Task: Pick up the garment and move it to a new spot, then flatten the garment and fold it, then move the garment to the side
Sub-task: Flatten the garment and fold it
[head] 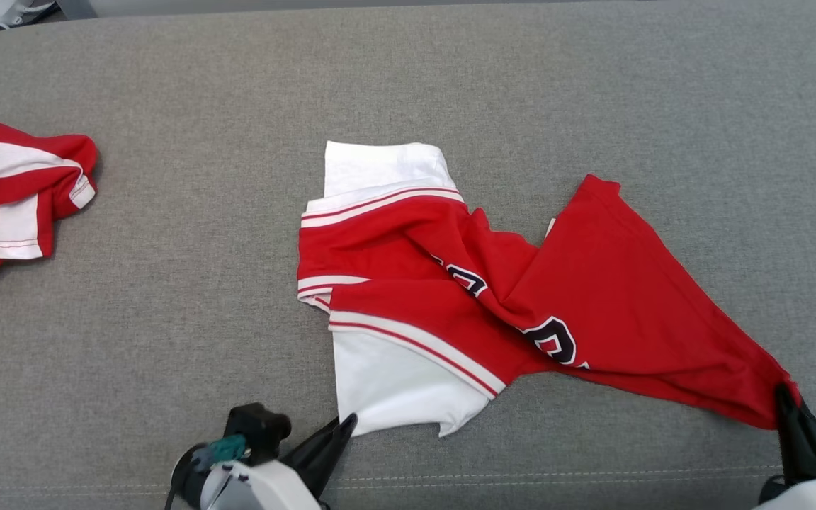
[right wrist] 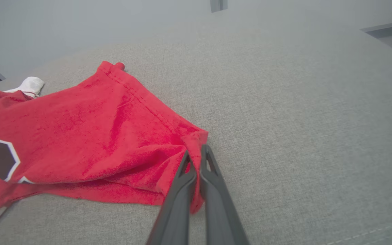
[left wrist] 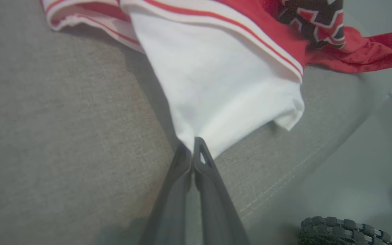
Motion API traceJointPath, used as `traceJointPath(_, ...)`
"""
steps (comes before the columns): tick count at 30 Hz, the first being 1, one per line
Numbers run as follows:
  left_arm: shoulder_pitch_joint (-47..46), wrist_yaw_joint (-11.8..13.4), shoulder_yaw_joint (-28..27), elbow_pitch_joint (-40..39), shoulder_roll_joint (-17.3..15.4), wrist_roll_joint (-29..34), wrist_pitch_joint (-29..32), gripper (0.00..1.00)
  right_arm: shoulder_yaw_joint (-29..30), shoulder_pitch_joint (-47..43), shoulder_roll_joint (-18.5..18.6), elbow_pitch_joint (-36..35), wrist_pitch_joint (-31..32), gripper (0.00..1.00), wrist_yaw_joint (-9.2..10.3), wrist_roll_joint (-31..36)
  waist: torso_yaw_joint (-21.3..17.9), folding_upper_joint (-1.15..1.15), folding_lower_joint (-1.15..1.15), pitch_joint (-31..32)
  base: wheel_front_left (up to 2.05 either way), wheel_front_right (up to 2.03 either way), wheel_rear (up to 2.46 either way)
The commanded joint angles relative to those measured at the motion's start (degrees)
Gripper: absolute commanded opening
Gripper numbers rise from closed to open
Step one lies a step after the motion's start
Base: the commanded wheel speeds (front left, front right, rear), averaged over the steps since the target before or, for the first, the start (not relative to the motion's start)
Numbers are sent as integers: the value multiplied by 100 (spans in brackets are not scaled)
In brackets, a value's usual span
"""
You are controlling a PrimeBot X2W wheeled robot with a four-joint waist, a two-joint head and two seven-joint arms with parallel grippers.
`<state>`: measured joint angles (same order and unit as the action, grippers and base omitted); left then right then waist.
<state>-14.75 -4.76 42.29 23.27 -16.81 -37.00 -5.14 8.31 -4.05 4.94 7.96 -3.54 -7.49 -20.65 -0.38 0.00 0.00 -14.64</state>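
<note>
- The red and white jersey-knit garment (head: 493,297) with dark, white-edged lettering lies crumpled roughly mid-way across the grey woven fabric surface (head: 592,85). It sits closer to the near edge than the far one and spreads off to the right.
- It's nowhere near flat. The red body is bunched and twisted through the middle, and the lettering is half swallowed by the folds. One white sleeve with striped trim points to the far side, and another white panel pokes toward the robot.
- The left gripper (head: 348,423) is at the lower left of the head view, its two dark fingers pressed together right on the near corner of that white panel. In the left wrist view the white cloth is pinched between the tips and drawn to a point there.
- The right gripper (head: 785,397) is at the lower right, jaws squeezed onto the red hem corner at the far right end. The right wrist view shows a fold of red cloth caught between the fingers.
- The red part tapers to a point toward that right grip, and the rest of the garment lies on the surface.
- A second red and white garment (head: 11,198) sits heaped at the left edge, well apart from the first.
- A stitched seam (head: 521,478) runs along the near edge of the surface.
- There's a dark ribbed thing (left wrist: 345,228) at the bottom right of the left wrist view, off the surface. I honestly can't tell what it is.
</note>
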Motion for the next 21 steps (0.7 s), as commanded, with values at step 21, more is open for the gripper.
traceJointPath(21,-6547,-34,-2123,882,-788,-881,825,0,-1372,8749,394,3068,-400,0,0,-805,-305,0,0,-192,0,0,0)
